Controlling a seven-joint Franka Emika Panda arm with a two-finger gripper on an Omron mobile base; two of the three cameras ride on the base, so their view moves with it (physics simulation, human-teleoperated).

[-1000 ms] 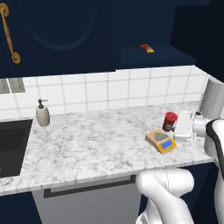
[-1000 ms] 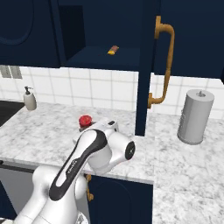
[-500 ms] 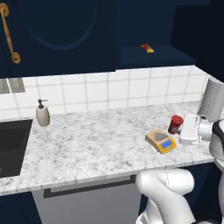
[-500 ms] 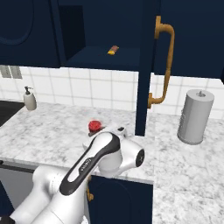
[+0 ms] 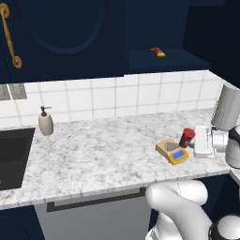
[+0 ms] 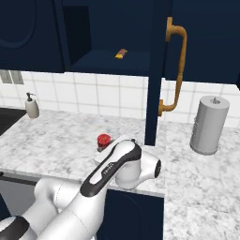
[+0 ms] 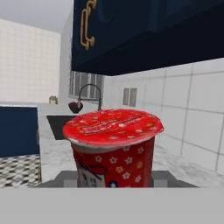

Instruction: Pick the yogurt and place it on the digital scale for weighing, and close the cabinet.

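tapered red yogurt [image 7: 111, 151] (glossy foil lid) apparently clamped between the fingers [image 7: 159, 178], just beside the flat scale [image 5: 172, 151].

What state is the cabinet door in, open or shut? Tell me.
Open. The cabinet door stands edge-on out over the counter, its brass handle facing sideways, and the inner shelf with a small packet is exposed.

Yogurt [image 7: 113, 148]: red cup, red lid, small white-and-yellow flower print on the wall, paler rim. Digital scale [image 5: 172, 151]: tan body, yellow edge, grey platform, blue display. Cabinet [image 6: 112, 33]: dark navy; door handle [image 6: 174, 70] brass. Counter [image 5: 93, 154]: white-grey marble. Soap dispenser [image 5: 45, 123] at 9 o'clock: off-white, dark pump. Shelf packet [image 5: 157, 51]: red and yellow.
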